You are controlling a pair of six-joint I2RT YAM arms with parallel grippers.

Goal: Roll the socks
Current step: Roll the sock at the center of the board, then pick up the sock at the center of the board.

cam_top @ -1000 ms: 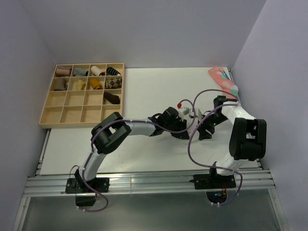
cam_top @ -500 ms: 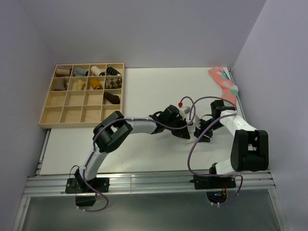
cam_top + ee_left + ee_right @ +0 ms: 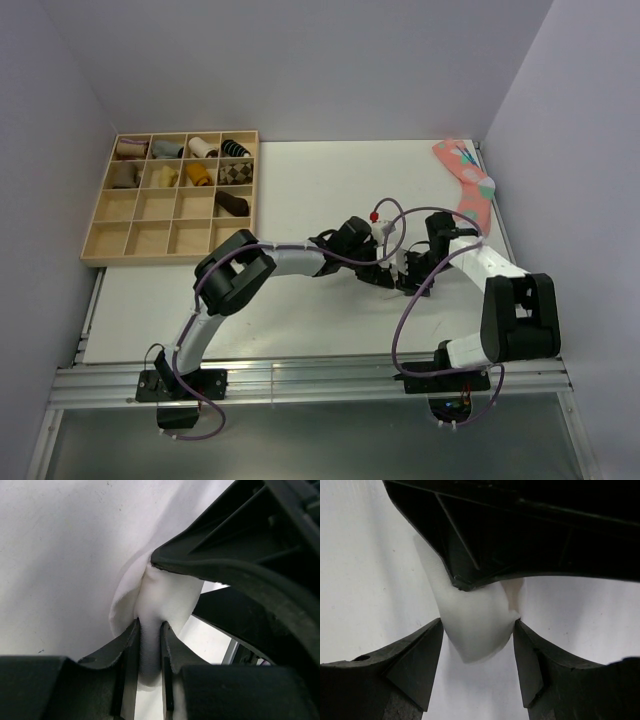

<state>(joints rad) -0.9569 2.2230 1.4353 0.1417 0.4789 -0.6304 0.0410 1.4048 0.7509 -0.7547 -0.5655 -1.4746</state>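
Note:
A white sock (image 3: 167, 597) hangs in a folded bundle just above the table middle. My left gripper (image 3: 149, 626) is shut on it, pinching a thin fold between its fingers. My right gripper (image 3: 477, 624) is open and straddles the lower end of the same white sock (image 3: 475, 630), with both fingertips touching its sides. In the top view the left gripper (image 3: 384, 272) and right gripper (image 3: 409, 272) meet nose to nose and hide most of the sock. A pink patterned sock (image 3: 466, 172) lies flat at the far right edge.
A wooden compartment tray (image 3: 88, 240) sits at the far left. Several rolled socks (image 3: 190, 165) fill its upper rows. Purple cables loop over both arms. The side walls stand close on the left and right.
The right arm has swung left and down toward the left gripper, and its fingers now stand around the white sock. The left gripper has stayed in place, still holding the sock.

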